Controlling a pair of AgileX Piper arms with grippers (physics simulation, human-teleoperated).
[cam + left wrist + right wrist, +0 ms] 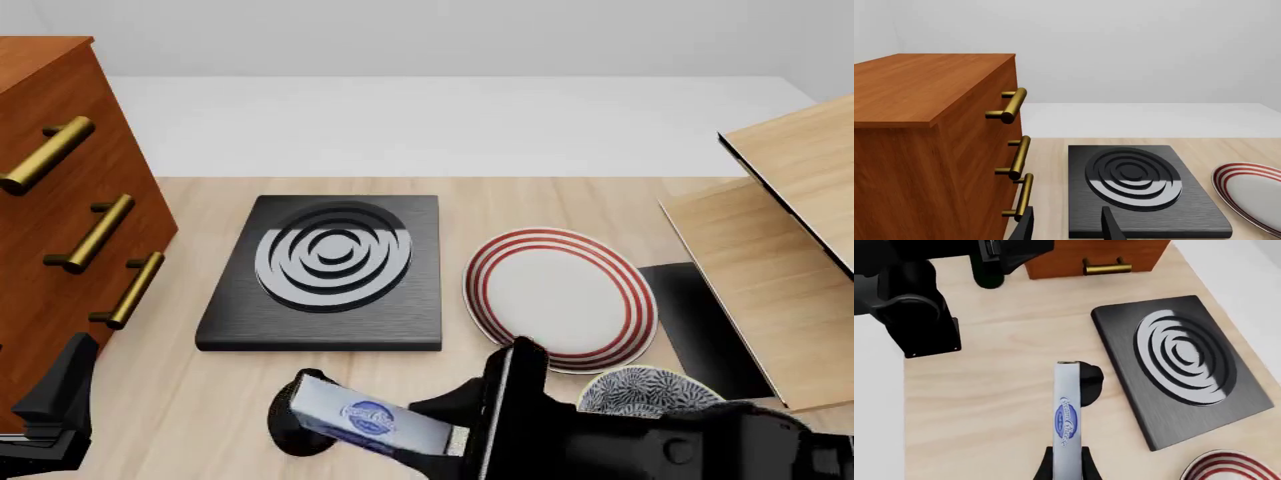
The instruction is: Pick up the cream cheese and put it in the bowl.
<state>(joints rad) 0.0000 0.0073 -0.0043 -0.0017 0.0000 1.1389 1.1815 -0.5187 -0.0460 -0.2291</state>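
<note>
The cream cheese (358, 415), a silver-grey box with a blue oval logo, is held in my right gripper (449, 430) near the table's front edge. A black round object on the table is partly hidden behind it. In the right wrist view the box (1066, 412) sticks out forward from between the shut fingers (1045, 467). The blue-and-white floral bowl (638, 390) stands just right of the gripper, partly hidden behind my right arm. My left gripper (63, 388) is at the front left beside the cabinet; the left wrist view shows it (1067, 229) open and empty.
A wooden drawer cabinet (54, 200) with brass handles stands at the left. A black stove plate (334, 270) lies in the middle, with a white plate with red rings (561, 295) to its right. A light wooden rack (781, 250) fills the right side.
</note>
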